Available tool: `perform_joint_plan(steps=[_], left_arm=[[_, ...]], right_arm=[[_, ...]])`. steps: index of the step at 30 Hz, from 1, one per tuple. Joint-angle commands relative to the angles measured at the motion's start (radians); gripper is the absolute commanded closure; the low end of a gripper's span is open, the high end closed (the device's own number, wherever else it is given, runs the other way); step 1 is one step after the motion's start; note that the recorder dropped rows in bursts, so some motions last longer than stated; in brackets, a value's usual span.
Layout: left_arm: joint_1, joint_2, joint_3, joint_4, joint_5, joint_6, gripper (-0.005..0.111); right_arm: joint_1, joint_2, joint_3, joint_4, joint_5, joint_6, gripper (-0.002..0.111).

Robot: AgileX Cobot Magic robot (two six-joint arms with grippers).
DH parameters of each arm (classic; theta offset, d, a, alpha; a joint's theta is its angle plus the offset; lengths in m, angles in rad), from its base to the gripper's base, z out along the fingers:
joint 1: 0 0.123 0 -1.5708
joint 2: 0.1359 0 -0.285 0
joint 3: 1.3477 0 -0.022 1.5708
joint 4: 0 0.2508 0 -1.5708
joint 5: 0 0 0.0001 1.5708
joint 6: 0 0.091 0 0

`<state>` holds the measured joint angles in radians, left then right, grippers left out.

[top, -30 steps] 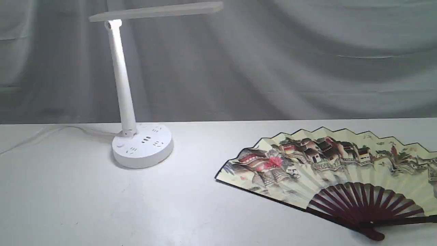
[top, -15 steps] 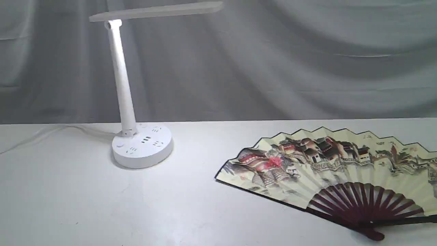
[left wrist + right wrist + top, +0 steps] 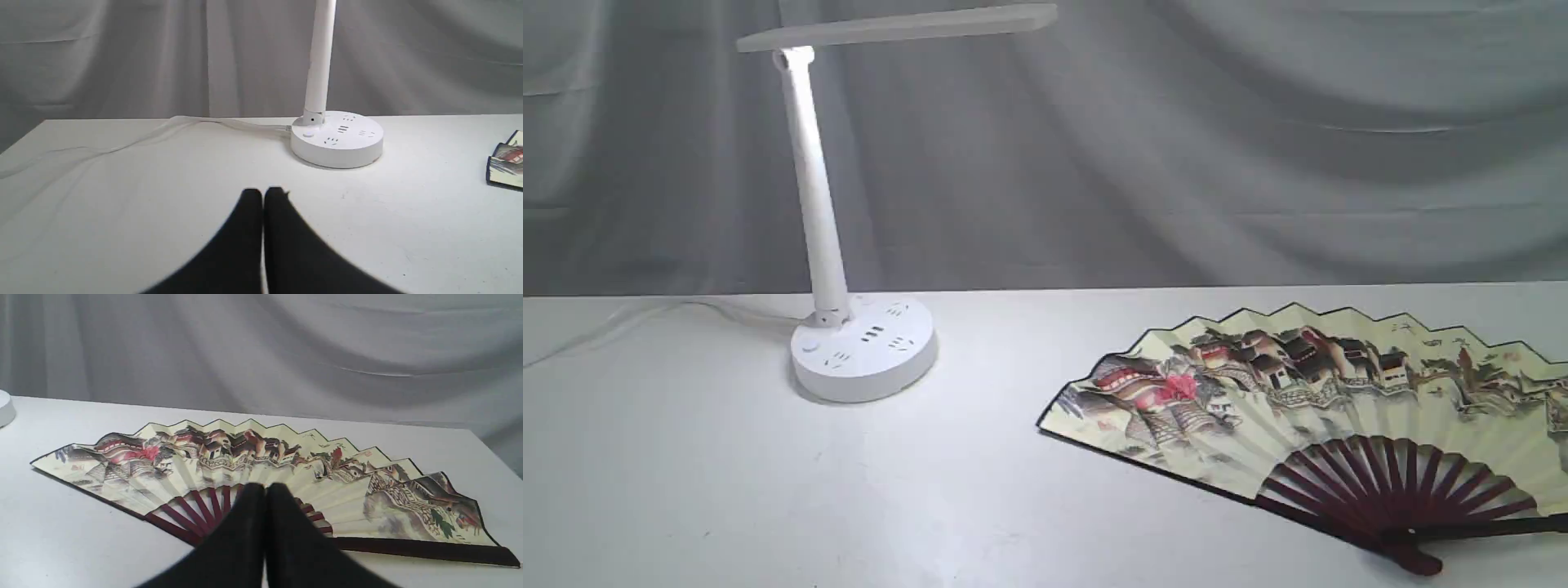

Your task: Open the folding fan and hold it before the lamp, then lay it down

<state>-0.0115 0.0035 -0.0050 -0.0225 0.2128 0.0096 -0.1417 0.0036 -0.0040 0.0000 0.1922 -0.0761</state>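
Note:
The folding fan (image 3: 1298, 384) lies spread open and flat on the white table at the right, painted side up, its maroon ribs toward the near edge. The right wrist view shows the folding fan (image 3: 245, 465) beyond my right gripper (image 3: 265, 488), whose black fingers are pressed together and empty, apart from the fan. The lamp (image 3: 817, 204) stands at the left with its bar head overhead. My left gripper (image 3: 263, 192) is shut and empty, short of the lamp (image 3: 337, 136) base. Neither gripper appears in the exterior view.
A pale cable (image 3: 143, 136) runs from the lamp base across the table to the left. A grey curtain (image 3: 1176, 147) hangs behind the table. The table's right edge (image 3: 490, 457) lies just past the fan.

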Motion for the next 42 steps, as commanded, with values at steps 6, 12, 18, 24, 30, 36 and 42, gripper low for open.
perform_joint_plan(steps=[6, 12, 18, 24, 30, 36, 42], left_arm=[[-0.004, -0.003, 0.005, -0.004, -0.007, -0.010, 0.107], [-0.004, -0.003, 0.005, -0.004, -0.007, -0.010, 0.107], [-0.004, -0.003, 0.005, -0.004, -0.007, -0.010, 0.107], [-0.004, -0.003, 0.005, -0.004, -0.007, -0.010, 0.107], [-0.004, -0.003, 0.005, 0.003, -0.007, -0.010, 0.107], [-0.004, -0.003, 0.005, 0.003, -0.007, -0.010, 0.107], [-0.004, -0.003, 0.005, 0.003, -0.007, -0.010, 0.107]], right_arm=[[0.003, -0.004, 0.004, -0.036, 0.003, 0.046, 0.108], [0.003, -0.004, 0.004, -0.036, 0.003, 0.046, 0.108], [0.003, -0.004, 0.004, -0.036, 0.003, 0.046, 0.108], [0.003, -0.004, 0.004, -0.036, 0.003, 0.048, 0.108], [0.000, -0.004, 0.004, -0.036, 0.003, 0.048, 0.108], [-0.031, -0.004, 0.004, -0.036, 0.003, 0.048, 0.108], [-0.036, -0.004, 0.004, -0.036, 0.003, 0.048, 0.108]])
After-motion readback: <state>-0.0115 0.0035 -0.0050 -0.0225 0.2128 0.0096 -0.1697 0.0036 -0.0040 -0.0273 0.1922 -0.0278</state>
